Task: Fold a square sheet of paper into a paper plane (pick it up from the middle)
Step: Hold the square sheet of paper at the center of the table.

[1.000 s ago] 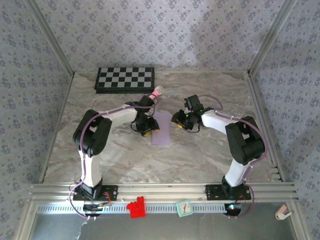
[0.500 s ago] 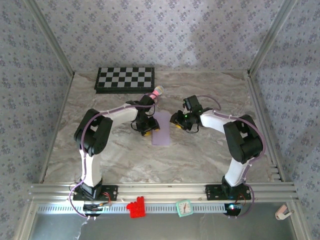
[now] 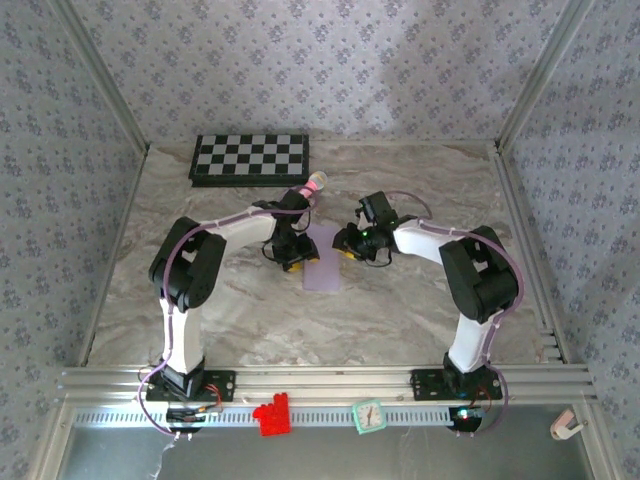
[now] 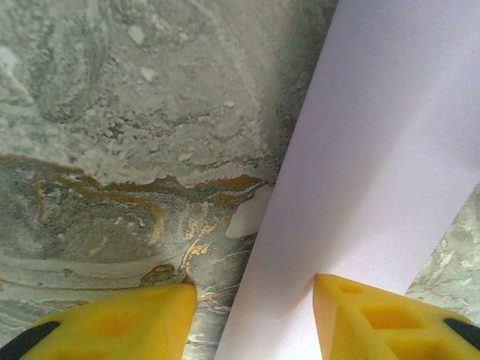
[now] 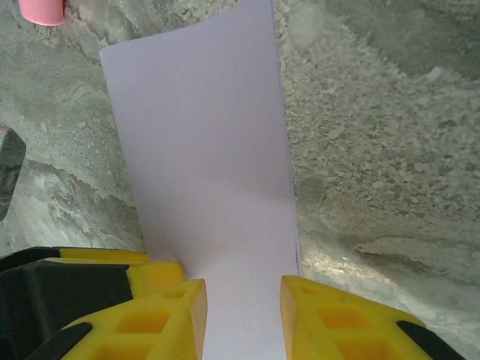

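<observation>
Paper [image 3: 322, 262] of pale lavender, folded into a long narrow rectangle, lies flat on the marbled table [image 3: 400, 310] between the two arms. Left gripper [image 4: 255, 319] stands half open, with one yellow finger [image 4: 112, 322] over bare stone and the other at the paper's edge. Right gripper [image 5: 244, 315] hangs at the strip's right long edge, its jaws narrow but apart and paper showing in the gap. Pink toy microphone [image 3: 314, 184] lies just beyond.

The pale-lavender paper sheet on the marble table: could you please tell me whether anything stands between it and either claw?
Nothing visible does. The pale-lavender paper sheet lies flat and reaches right into the open gaps of the left claw and the right claw.
</observation>
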Controlling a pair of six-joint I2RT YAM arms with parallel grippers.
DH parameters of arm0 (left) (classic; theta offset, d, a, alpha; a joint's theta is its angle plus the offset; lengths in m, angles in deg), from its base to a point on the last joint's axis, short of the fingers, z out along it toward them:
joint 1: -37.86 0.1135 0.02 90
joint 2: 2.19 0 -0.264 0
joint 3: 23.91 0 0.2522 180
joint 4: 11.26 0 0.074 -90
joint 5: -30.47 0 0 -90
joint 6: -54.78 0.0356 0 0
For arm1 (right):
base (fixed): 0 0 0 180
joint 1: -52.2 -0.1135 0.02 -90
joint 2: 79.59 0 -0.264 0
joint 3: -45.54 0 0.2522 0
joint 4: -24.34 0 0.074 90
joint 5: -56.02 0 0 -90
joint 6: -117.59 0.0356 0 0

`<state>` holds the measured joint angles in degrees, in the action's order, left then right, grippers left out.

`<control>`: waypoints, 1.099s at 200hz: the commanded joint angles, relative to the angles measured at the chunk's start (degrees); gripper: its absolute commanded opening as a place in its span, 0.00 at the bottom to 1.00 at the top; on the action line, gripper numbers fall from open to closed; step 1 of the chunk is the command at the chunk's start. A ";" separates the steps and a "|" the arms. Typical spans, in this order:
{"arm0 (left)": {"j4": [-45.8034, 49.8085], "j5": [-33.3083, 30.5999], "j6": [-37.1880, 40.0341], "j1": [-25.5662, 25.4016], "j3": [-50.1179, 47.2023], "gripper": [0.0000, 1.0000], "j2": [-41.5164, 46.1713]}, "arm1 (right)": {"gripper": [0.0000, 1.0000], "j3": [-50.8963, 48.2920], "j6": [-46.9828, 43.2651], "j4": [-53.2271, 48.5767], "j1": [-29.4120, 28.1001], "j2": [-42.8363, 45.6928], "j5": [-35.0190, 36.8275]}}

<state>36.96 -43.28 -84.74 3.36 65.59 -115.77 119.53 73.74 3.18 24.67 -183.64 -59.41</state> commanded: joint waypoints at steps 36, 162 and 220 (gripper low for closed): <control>2.11 -1.85 0.72 -0.74 -1.96 0.50 -7.27 | 0.32 2.81 -2.12 -1.10 -0.85 -2.89 -2.33; 2.14 -1.61 0.91 -0.76 -2.01 0.50 -7.53 | 0.29 4.34 -2.58 -3.65 -1.57 -7.05 -1.83; 3.28 -1.75 1.52 -0.59 -0.77 0.50 -6.29 | 0.26 5.70 -4.72 -10.63 -1.48 -10.99 1.63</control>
<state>38.58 -43.26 -84.59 3.36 67.12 -116.62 124.76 71.45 -0.19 23.53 -191.20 -61.77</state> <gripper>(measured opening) 0.495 0.265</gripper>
